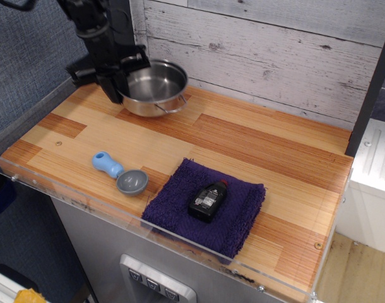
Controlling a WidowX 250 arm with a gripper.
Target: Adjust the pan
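The shiny steel pan [156, 85] is at the back left of the wooden table [255, 151], upright and low over the boards; I cannot tell if it rests on them. A thin wire loop handle shows on its front right side. My black gripper [114, 84] comes down from the top left and is shut on the pan's left rim. Its fingertips are partly hidden by the pan wall.
A small grey scoop with a blue handle [120, 173] lies near the front left edge. A purple towel [233, 218] at the front carries a small black bottle [208, 200]. A clear acrylic lip [66, 192] rims the table. A plank wall [274, 44] stands behind.
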